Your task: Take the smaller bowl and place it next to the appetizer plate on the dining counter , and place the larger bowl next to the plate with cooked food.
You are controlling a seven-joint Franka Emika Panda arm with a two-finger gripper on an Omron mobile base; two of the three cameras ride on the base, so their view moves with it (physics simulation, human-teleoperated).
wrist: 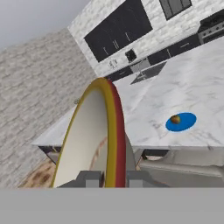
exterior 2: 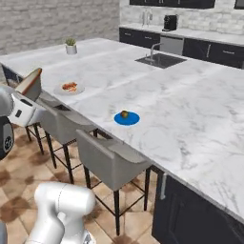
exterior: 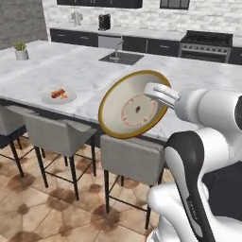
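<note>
Bowl [exterior: 128, 109] first: the wide cream one with a tan-gold rim sits in the middle of the left base view, tipped up on edge so its inside and the brownish ring at its centre face the camera. The gripper [exterior: 158, 92] reaches in from the right of that frame and is clamped on the bowl's upper right rim — the bowl is lifted, clear of the counter [exterior: 85, 80], in front of its near edge and above a grey stool [exterior: 132, 158]. In the hand view the same bowl stands edge-on in the lower centre, its rim pinched between the two finger tips [wrist: 89, 178] at the bottom of the frame. In the right base view only a slice of the bowl shows at the left edge, beside the white hand. The long white marble counter runs across all three views, with a row of grey stools along its near side. On it, at the left of the left base view, lies a white plate [exterior: 58, 96] with a sausage and something orange. In the right base view a small blue plate [exterior 2: 127, 118] with a brown ball of food lies near the middle of the frame, close to the counter's near edge, well to the right of the white plate. A sink [exterior: 121, 58] and a small potted plant [exterior: 21, 51] sit further back on the counter.
</note>
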